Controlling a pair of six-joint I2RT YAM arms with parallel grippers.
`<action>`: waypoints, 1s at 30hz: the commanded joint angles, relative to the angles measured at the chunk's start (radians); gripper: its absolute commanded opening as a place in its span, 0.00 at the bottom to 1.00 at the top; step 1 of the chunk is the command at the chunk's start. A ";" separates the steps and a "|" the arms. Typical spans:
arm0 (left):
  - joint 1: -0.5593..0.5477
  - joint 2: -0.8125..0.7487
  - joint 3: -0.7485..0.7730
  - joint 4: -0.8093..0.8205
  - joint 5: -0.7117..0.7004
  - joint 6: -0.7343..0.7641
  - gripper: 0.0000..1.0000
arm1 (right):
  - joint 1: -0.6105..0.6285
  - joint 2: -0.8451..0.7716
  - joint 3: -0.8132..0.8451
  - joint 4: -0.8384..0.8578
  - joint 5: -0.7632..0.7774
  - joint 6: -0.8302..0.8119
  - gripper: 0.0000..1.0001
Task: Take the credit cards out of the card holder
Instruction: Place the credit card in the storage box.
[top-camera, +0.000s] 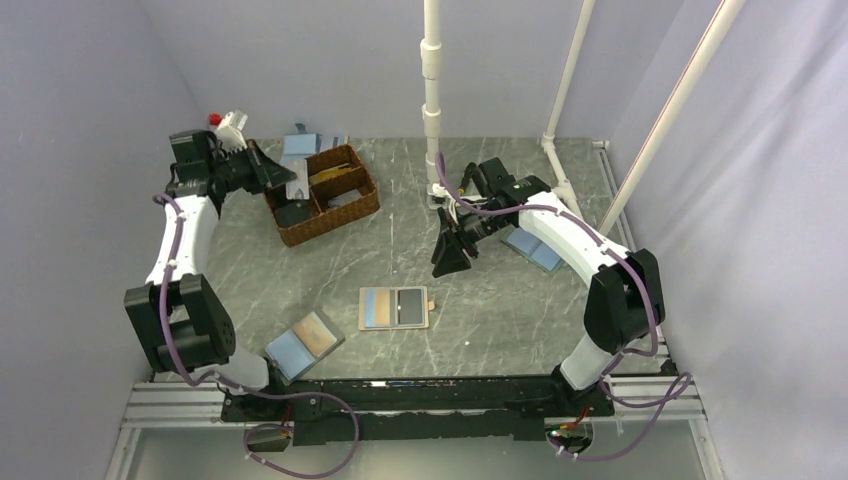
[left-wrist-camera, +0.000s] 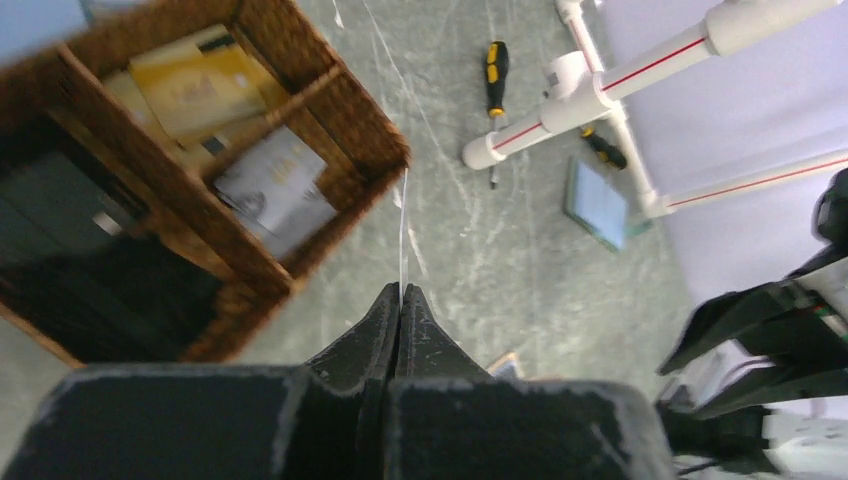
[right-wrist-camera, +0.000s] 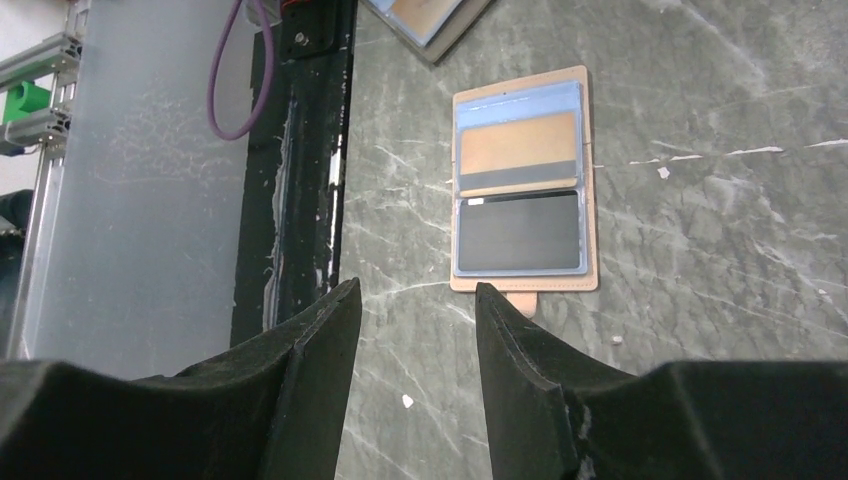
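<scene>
While the table carries a basket far left, the card holder lies open near centre, tan card and dark card pocketed. Right claw hovers just far-right of it, half open, empty. Left claw over the basket, pinched on a thin card.

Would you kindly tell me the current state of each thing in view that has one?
card holder: open flat, tan card and dark card tucked in its pockets
left gripper: shut on what looks like a thin card seen edge-on, beside the basket
right gripper: open, empty, above the table
blue-and-brown folder: open flat
basket: upright, items inside
</scene>
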 joint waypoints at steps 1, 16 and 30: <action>-0.012 0.082 0.157 -0.161 0.040 0.351 0.00 | -0.004 0.006 0.024 -0.029 -0.009 -0.062 0.49; -0.226 0.591 0.717 -0.533 -0.152 0.746 0.00 | -0.004 0.047 0.034 -0.078 -0.023 -0.114 0.48; -0.330 0.778 0.877 -0.540 -0.342 0.681 0.36 | -0.004 0.058 0.037 -0.095 -0.032 -0.133 0.48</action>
